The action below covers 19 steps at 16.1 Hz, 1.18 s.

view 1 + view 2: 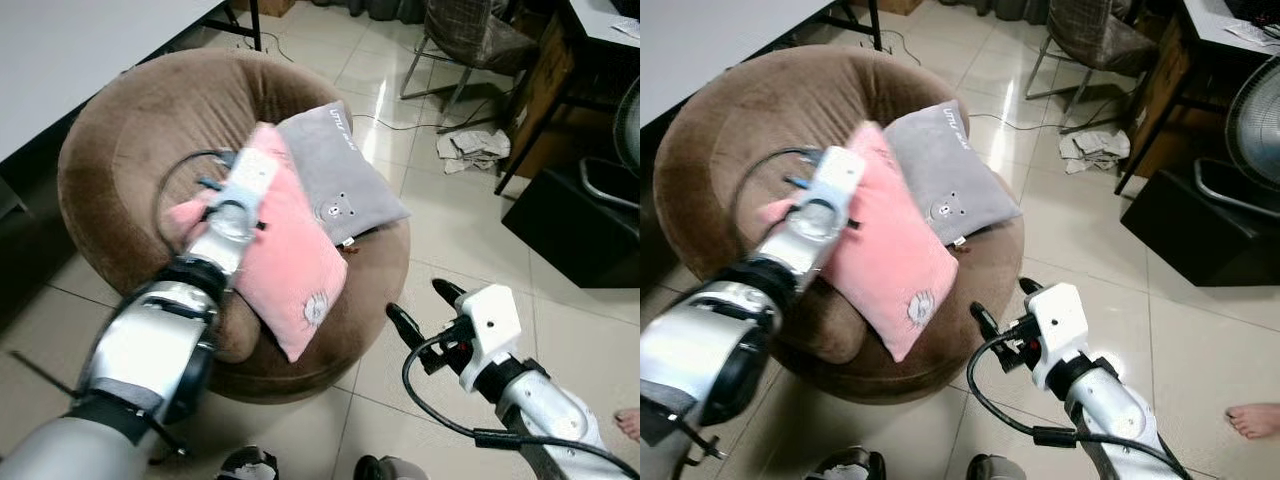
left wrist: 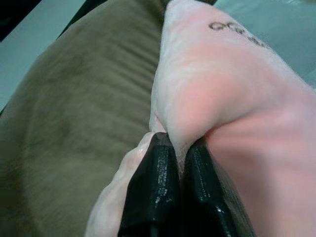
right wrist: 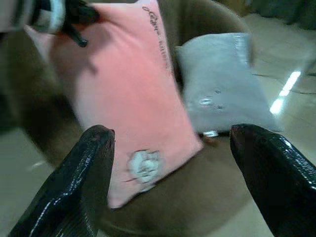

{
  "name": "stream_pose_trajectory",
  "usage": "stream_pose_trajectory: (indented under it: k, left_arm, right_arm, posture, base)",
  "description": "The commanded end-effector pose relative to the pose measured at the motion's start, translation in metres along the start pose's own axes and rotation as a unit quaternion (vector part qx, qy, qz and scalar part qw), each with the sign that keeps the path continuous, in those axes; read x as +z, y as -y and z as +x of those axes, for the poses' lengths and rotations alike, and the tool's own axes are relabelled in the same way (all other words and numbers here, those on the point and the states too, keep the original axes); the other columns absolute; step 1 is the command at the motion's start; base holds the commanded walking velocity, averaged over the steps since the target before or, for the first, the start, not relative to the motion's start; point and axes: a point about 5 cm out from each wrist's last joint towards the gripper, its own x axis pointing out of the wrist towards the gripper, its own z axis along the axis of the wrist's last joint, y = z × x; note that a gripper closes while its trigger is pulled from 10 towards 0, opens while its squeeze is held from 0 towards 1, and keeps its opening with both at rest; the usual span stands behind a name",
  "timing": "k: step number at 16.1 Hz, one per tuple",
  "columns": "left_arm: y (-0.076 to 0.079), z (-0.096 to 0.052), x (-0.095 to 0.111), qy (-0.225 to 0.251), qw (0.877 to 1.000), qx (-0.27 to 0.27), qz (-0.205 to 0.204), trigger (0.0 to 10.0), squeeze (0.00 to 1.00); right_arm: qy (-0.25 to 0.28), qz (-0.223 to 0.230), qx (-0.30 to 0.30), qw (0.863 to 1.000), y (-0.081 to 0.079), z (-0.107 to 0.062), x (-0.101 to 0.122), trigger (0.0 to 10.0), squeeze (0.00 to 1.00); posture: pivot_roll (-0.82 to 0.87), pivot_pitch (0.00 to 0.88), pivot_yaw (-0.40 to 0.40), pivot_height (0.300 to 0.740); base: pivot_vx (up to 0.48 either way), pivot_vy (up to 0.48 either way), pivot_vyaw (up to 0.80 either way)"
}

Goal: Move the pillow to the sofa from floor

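So the soft pink rectangular pillow (image 1: 885, 262) is lying on the round brown plush sofa (image 1: 760, 100), overlapping a grey bear-print pillow (image 1: 945, 165), right gripper (image 1: 1002, 312) spread open nearby.

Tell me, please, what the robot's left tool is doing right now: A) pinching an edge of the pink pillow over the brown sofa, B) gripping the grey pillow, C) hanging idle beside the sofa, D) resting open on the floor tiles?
A: the left tool has its fingers closed on a fold of the pink pillow, which lies across the round brown sofa next to the grey pillow.
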Motion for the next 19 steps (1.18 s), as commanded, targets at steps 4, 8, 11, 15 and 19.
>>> stream_pose_trajectory:
  k: [4, 8, 11, 15, 19]
  left_arm:
    - [-0.009, 0.001, -0.002, 0.011, 0.999, 0.020, -0.038, 10.0, 1.00]
    - [-0.016, 0.002, 0.009, 0.040, 0.996, 0.027, -0.080, 10.0, 1.00]
    - [-0.035, 0.001, 0.029, 0.117, 0.972, 0.006, -0.204, 10.0, 0.00]
    - [-0.034, -0.024, 0.019, 0.210, 0.942, -0.096, -0.245, 10.0, 0.00]
    - [-0.015, -0.080, -0.025, 0.203, 0.943, -0.175, -0.196, 10.0, 0.00]
  right_arm:
    - [-0.011, 0.037, 0.121, 0.992, -0.012, -0.004, -0.002, 10.0, 0.00]
    - [-0.012, 0.019, 0.133, 0.991, -0.003, -0.006, -0.001, 10.0, 0.00]
    - [0.030, -0.057, -0.024, 0.998, 0.023, 0.006, 0.008, 10.0, 0.00]
    - [0.105, -0.017, -0.168, 0.980, 0.036, 0.015, 0.025, 10.0, 0.00]
    - [0.112, 0.026, -0.202, 0.973, 0.032, 0.029, 0.019, 10.0, 0.00]
  posture:
    - [0.04, 0.123, -0.057, 0.740]
    - [0.04, 0.096, -0.065, 0.740]
    - [0.04, 0.059, -0.074, 0.740]
    - [0.08, 0.032, -0.113, 0.740]
    - [0.11, 0.013, -0.145, 0.740]
  base:
    - [0.000, 0.000, 0.00]
    - [0.000, 0.000, 0.00]
    - [0.000, 0.000, 0.00]
    - [0.000, 0.000, 0.40]
    - [0.000, 0.000, 0.80]
